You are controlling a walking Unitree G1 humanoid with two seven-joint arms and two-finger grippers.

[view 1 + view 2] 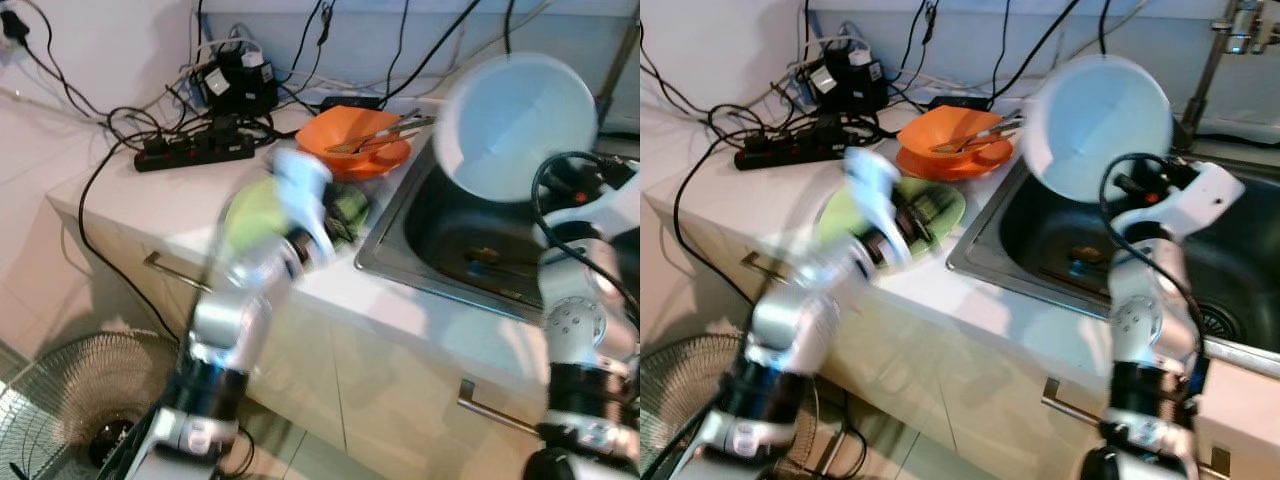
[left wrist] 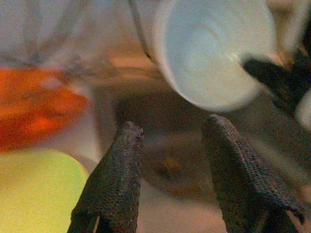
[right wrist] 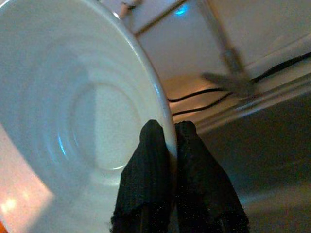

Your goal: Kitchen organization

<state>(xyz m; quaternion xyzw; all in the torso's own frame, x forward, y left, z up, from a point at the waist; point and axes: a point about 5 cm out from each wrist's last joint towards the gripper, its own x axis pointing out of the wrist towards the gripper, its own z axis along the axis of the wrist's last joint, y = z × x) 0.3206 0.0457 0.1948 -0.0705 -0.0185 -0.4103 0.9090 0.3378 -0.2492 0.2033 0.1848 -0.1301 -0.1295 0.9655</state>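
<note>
A black power strip (image 1: 195, 150) with tangled cables lies on the counter (image 1: 130, 200); a fan (image 1: 70, 400) stands below.

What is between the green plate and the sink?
A strip of bare white counter separates the green plate from the sink, as the right eye view shows. The orange bowl sits farther back, beside the sink's corner.

My glossy, smooth white bowl (image 3: 73, 121) looks plastic; my fingers (image 2: 112, 184) are rough, matt black; the sink (image 1: 1060, 262) is brushed metal.
</note>
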